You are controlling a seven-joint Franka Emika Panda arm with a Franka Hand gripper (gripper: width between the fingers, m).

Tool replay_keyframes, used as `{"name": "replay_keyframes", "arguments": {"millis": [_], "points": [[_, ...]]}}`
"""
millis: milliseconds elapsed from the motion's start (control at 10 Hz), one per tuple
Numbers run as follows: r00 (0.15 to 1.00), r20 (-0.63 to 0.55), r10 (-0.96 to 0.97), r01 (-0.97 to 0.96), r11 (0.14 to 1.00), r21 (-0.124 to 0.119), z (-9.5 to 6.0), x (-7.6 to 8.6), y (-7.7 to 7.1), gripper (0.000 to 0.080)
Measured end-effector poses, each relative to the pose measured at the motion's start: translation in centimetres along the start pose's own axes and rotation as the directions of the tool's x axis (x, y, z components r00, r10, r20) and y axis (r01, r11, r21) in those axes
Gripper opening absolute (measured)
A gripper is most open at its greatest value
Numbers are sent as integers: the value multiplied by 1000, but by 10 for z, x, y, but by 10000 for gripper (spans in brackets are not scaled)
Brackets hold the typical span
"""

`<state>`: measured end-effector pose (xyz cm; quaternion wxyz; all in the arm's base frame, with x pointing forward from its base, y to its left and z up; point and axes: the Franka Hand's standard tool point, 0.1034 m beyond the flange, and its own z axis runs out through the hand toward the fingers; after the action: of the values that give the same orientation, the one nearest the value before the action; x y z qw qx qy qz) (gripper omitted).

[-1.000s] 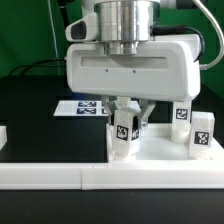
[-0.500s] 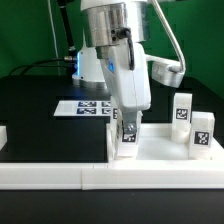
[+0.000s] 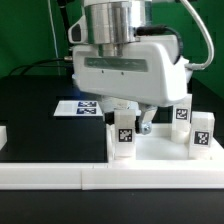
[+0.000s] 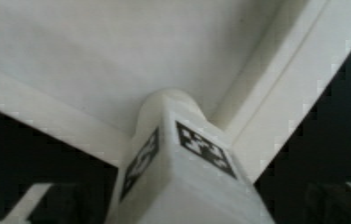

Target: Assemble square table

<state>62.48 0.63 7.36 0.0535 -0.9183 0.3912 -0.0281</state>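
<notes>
The square panel (image 3: 160,148) of the table lies flat in the lower right of the exterior view, its near edge against the long white rail (image 3: 110,175) that runs across the bottom of the frame. On the panel's left corner stands a white block leg (image 3: 124,137), upright, with a black-and-white tag facing the camera. Two more tagged legs stand upright at the right of the frame: one (image 3: 181,110) further back, one (image 3: 203,135) nearer, close beside each other.

The gripper (image 3: 133,118) hangs from the arm's broad white body, which fills the upper middle of the frame, directly over the left leg. One finger (image 3: 146,122) shows to the right of the leg's top, angled down beside it; the other's dark tip shows to the left of the leg. Whether the jaws press on the leg or stand slightly off it I cannot tell.

The wrist view gives what the exterior view hides: the leg (image 4: 181,150) seen from above, close up, rising from the lower middle of the picture with tags on two of its faces, against the white panel (image 4: 101,50) and its raised edge. The dark fingertips at the bottom corners are too blurred to judge.

Behind the panel, at middle left of the exterior view, the marker board (image 3: 82,106) lies flat on the black table (image 3: 40,110).
</notes>
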Motion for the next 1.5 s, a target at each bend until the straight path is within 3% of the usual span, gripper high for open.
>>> {"name": "replay_keyframes", "arguments": {"millis": [400, 600, 700, 800, 1000, 1100, 1200, 1300, 1500], "points": [[964, -3, -264, 264, 964, -11, 0, 1, 1, 648], [830, -9, -558, 556, 828, -63, 1, -6, -8, 648], [831, -10, -556, 555, 830, -62, 1, -5, -7, 648], [846, -11, -533, 531, 845, -62, 1, -5, -6, 648], [851, -12, -524, 523, 850, -62, 1, -5, -6, 392], [895, -17, -447, 445, 893, -63, 1, -3, -3, 392], [929, -22, -369, 367, 928, -62, 1, -2, -3, 294], [954, -27, -298, 296, 953, -60, 1, -1, -2, 294], [996, -29, 82, -84, 995, -56, 0, -2, 0, 294]]}}
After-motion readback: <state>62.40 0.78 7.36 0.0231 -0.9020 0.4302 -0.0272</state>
